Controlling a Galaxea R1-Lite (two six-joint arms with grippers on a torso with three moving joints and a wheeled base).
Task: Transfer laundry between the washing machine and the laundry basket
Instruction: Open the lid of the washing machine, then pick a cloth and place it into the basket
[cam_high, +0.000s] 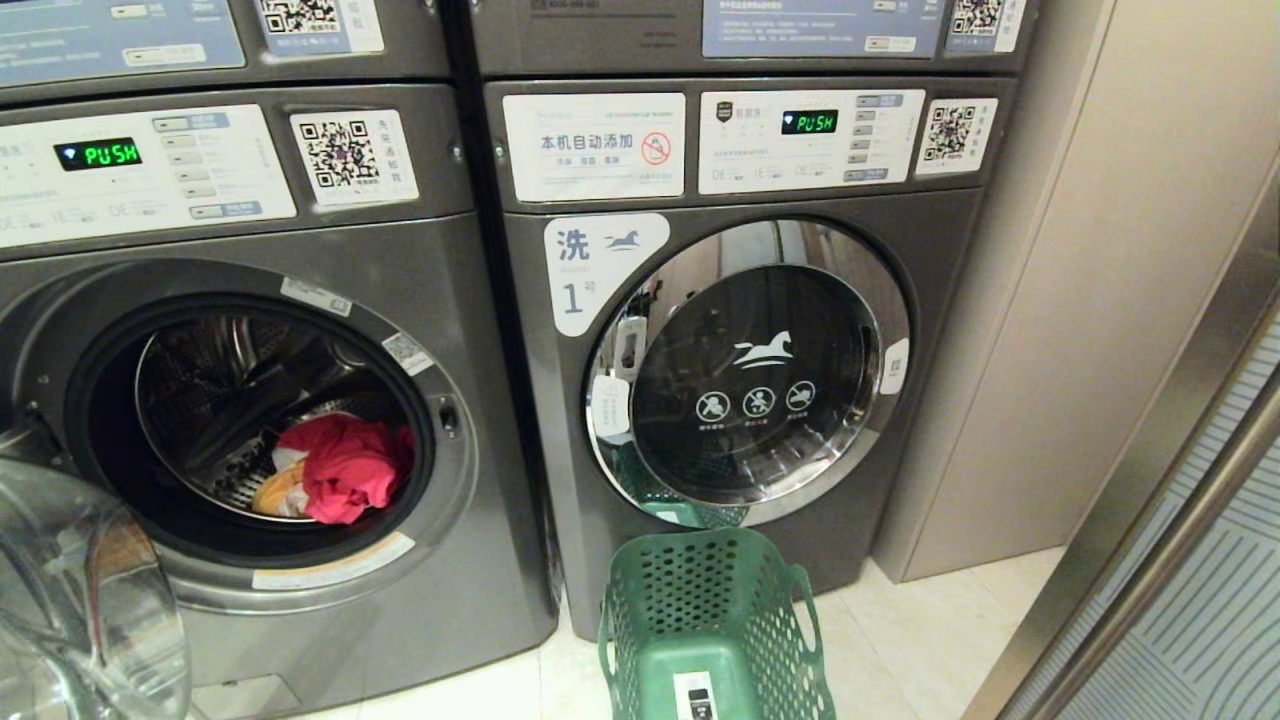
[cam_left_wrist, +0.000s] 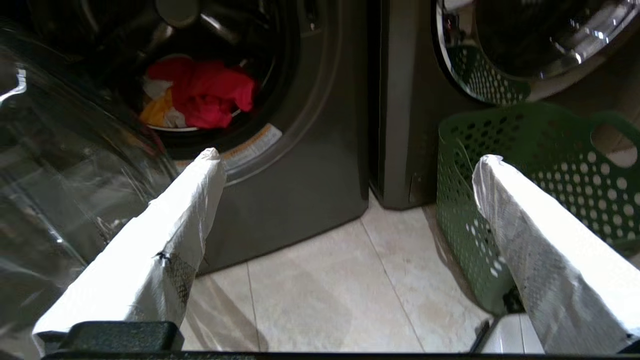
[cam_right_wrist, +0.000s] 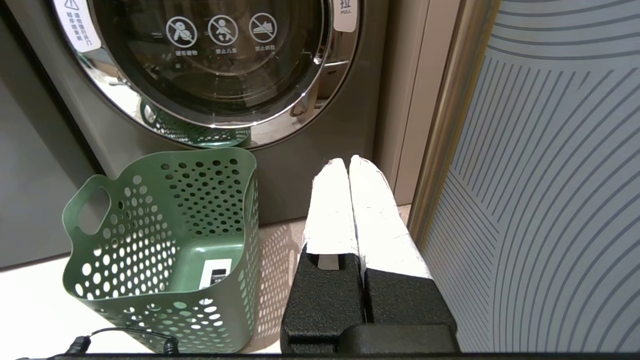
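Laundry (cam_high: 335, 468): a heap of red cloth with some yellow and white at its left, lying low at the front of the drum in the left washing machine (cam_high: 250, 400); the heap is wider than tall, its long axis running left to right.
Left machine door (cam_high: 80, 600): swung out toward the near left, its clear bowl at the near left edge of the head view; the round opening faces the robot.
Right washing machine (cam_high: 750, 370): door shut, chrome ring and dark glass facing forward, the basket mirrored in its lower rim.
Laundry basket (cam_high: 715, 625): green, perforated, upright on the floor just in front of the right machine, mouth facing up, nothing but a white label on its bottom; handle cut-outs show in its side walls.
Left gripper (cam_left_wrist: 345, 160): fingers spread wide and empty, white-wrapped, pointing toward the seam between the two machines; one finger (cam_left_wrist: 165, 240) lies toward the open drum, the other toward the basket.
Right gripper (cam_right_wrist: 348, 162): fingers pressed together on nothing, to the right of the basket, near the striped panel (cam_right_wrist: 550, 175).
Open room: bare pale floor tiles (cam_left_wrist: 340, 290) between the left machine's front and the basket.
Edges: a beige wall panel (cam_high: 1050, 300) closes the space right of the right machine.
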